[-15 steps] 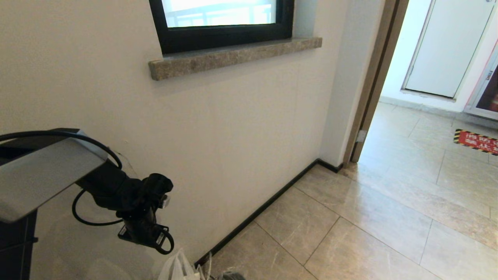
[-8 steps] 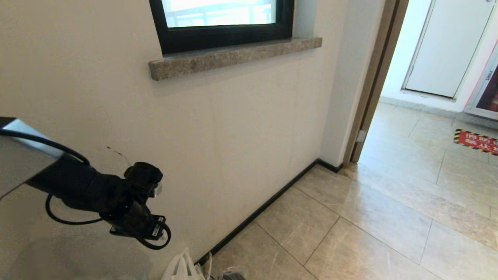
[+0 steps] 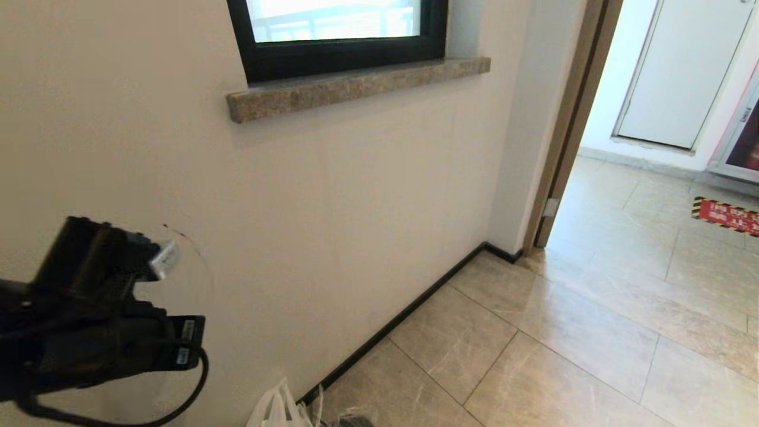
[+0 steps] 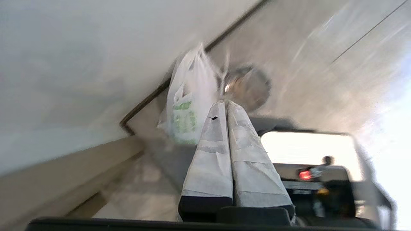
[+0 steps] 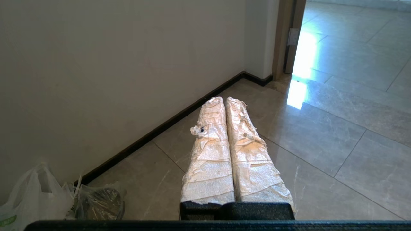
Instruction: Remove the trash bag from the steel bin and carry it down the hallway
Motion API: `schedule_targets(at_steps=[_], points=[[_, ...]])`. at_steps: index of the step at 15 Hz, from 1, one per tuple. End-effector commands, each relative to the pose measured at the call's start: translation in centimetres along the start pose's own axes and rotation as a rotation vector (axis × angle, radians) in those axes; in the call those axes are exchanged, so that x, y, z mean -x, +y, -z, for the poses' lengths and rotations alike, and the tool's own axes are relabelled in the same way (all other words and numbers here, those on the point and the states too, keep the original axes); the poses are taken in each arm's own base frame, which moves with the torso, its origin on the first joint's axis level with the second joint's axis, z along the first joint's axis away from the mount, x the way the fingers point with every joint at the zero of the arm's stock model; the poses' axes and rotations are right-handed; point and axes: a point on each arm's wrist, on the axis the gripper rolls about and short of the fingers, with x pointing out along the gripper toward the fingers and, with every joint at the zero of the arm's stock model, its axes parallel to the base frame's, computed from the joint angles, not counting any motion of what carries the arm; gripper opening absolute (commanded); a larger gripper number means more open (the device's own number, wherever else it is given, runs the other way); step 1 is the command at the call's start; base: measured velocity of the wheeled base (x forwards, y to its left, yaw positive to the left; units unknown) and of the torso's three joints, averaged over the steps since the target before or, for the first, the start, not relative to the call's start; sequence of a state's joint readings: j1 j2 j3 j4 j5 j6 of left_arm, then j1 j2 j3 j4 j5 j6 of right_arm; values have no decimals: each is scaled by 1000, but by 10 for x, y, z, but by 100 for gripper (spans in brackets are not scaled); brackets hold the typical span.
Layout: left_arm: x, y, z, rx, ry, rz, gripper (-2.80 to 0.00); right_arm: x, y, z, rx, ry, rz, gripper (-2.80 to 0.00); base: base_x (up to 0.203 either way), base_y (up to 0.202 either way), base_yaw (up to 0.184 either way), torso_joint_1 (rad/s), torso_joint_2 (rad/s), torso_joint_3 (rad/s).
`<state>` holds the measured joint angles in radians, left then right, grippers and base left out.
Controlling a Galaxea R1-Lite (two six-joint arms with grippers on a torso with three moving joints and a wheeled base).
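The left tool (image 4: 226, 103) is shut tight with nothing in it, up above the steel bin (image 4: 246, 87). The trash bag (image 5: 98, 200) still sits in the bin, far below. Coming down, the tool could grab the white-and-green bag (image 4: 188, 106) beside it by mistake.

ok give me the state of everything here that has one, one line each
left pincer: shut, empty, up above the bags
right pincer: shut, empty, over the floor
trash bag: still lining the steel bin
white-and-green bag: upright by the wall
door: closed
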<state>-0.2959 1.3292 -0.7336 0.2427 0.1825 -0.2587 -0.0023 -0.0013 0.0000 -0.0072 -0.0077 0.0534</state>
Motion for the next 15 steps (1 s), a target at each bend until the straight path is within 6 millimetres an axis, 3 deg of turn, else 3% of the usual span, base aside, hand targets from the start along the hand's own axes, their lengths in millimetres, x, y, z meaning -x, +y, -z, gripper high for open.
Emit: schedule_targets(at_steps=[1, 5, 8, 11, 13, 15], points=[[67, 15, 16, 50, -178, 51, -280, 0, 0, 0, 0, -1, 0, -280, 0, 0, 0, 0, 0, 0], [156, 52, 75, 172, -346, 6, -280, 0, 0, 0, 0, -1, 0, -280, 0, 0, 0, 0, 0, 0], [196, 64, 145, 242, -442, -57, -280, 0, 0, 0, 0, -1, -1, -280, 0, 0, 0, 0, 0, 0], [199, 62, 210, 265, -439, -54, -280, 0, 0, 0, 0, -1, 1, -280, 0, 0, 0, 0, 0, 0], [178, 61, 241, 259, -447, -54, -280, 0, 0, 0, 0, 1, 1, -280, 0, 0, 0, 0, 0, 0], [153, 61, 242, 252, -457, -75, -280, 0, 0, 0, 0, -1, 1, -280, 0, 0, 0, 0, 0, 0]])
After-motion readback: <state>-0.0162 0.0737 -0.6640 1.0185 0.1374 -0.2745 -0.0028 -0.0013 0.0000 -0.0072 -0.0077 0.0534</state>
